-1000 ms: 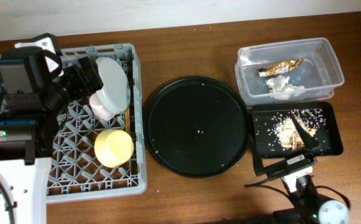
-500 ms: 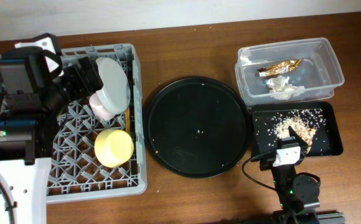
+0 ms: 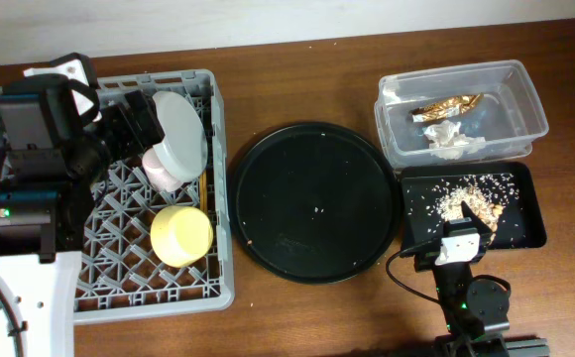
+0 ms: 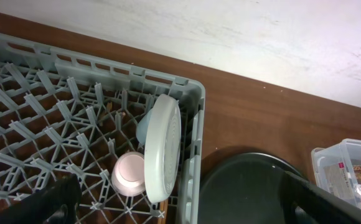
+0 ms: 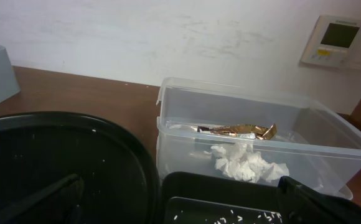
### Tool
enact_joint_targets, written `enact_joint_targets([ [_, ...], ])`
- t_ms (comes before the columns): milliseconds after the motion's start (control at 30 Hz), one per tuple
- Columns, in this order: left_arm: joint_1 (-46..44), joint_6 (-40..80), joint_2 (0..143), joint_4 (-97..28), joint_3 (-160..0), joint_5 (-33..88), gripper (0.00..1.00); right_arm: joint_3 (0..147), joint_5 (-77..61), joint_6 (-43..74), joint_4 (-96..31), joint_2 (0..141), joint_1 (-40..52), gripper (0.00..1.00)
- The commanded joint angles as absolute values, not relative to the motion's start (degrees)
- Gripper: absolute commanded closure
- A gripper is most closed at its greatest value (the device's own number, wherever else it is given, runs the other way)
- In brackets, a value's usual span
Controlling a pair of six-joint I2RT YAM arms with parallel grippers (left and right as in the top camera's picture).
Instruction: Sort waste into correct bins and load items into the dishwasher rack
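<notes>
Overhead view: work appears finished. The wrapper (image 3: 449, 105) and tissue (image 3: 450, 140) lie in the clear tub (image 3: 527, 91), far right; scraps (image 3: 464, 200) in the flat tray (image 3: 527, 230) nearer. The plate (image 3: 180, 134), pink cup (image 3: 161, 170), blue cup (image 4: 141, 128), bowl (image 3: 181, 235) and chopsticks (image 3: 201, 186) sit in the rack (image 3: 119, 284), left. The left jaws and right jaws stand released, empty. The round tray (image 3: 312, 178) bears stray specks. Brown wooden worktop (image 3: 297, 317); scuffed white wall (image 5: 106, 37) beyond.

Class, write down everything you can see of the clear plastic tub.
The tub is a see-through plastic rectangle with rounded corners and a thick rim, no lid, standing upright on the wooden table at the far right. Inside lie a gold foil wrapper and, nearer, a crumpled white tissue. Its near side seems to meet the flat black tray; the round black tray lies to its left, apart.
</notes>
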State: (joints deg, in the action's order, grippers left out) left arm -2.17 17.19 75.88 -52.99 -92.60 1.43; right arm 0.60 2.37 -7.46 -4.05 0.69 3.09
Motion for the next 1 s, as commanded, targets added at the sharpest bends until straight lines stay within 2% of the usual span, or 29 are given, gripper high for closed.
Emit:
enact_joint_targets([
  [0, -1.96, 17.32, 75.94, -52.88, -93.06, 1.06, 0.01, 0.32, 3.9, -6.76, -4.34, 0.21, 2.7, 0.01],
  [267, -2.07, 17.32, 73.63, -54.68, -92.86, 1.08, 0.01, 0.32, 3.9, -6.76, -4.34, 0.21, 2.7, 0.01],
  [467, -2.07, 17.3, 57.76, -56.71, -86.54, 1.1, 0.0, 0.32, 3.9, -6.79, -4.34, 0.21, 2.7, 0.01],
  [767, 0.25, 17.37, 20.86, -58.85, -48.47, 1.3, 0.01, 0.32, 3.9, -6.76, -4.34, 0.21, 2.7, 0.01],
  [833, 0.6, 17.37, 14.28, -54.87, -38.35, 1.3, 0.01, 0.32, 3.9, -6.76, -4.34, 0.21, 2.7, 0.01],
  [900, 0.6, 17.37, 9.41, -44.16, -29.82, 2.48, 0.01, 0.32, 3.9, -6.76, -4.34, 0.21, 2.7, 0.01],
  [967, 0.6, 17.34, 4.99, -24.05, -21.02, 4.75, 0.01, 0.32, 3.9, -6.76, -4.34, 0.21, 2.7, 0.01],
])
